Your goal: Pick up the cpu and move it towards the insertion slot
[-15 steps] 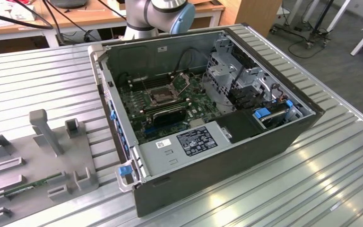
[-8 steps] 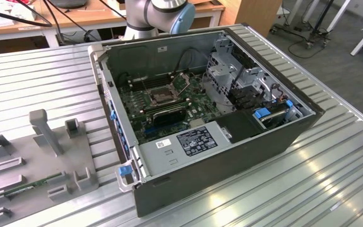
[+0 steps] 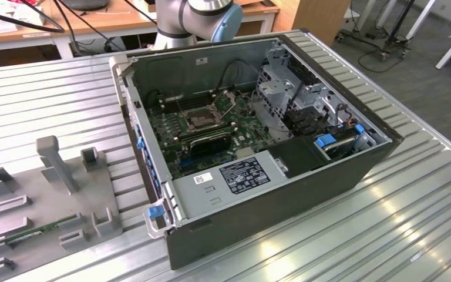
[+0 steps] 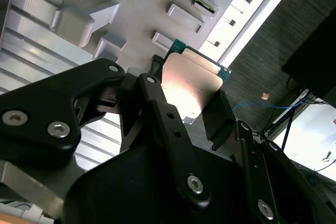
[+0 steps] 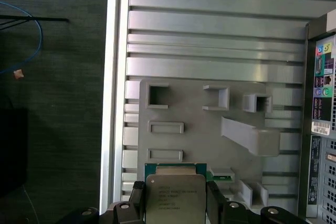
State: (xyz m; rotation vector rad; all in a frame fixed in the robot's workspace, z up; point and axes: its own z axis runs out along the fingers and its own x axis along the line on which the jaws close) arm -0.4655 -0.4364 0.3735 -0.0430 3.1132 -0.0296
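The cpu (image 5: 175, 200), a flat square chip with a pale, matte silvery lid on a green base, sits pinched between the two black fingers (image 5: 214, 202) of the gripper (image 5: 176, 204), which press on its opposite edges. It hangs above the grey tray (image 5: 194, 114), a moulded plastic plate with rectangular recesses and raised blocks. In the second wrist view the chip (image 4: 191, 85) is seen from an angle; its lid catches a warm glare there, and the gripper's (image 4: 189, 100) bolted black linkages stand in front of it. The first wrist view looks straight down on the lid's faint print and on the ribbed metal table (image 5: 210, 30) under the tray. The exterior view takes in the open computer case (image 3: 288, 194) lying on its side just beside the tray (image 3: 45, 194), with a thin green memory stick (image 3: 37, 233) in one recess. Inside the case, the insertion slot (image 3: 202, 119), a square socket with a shiny metal frame and dark centre, sits on the green circuit board (image 3: 237, 126), well apart from the tray.
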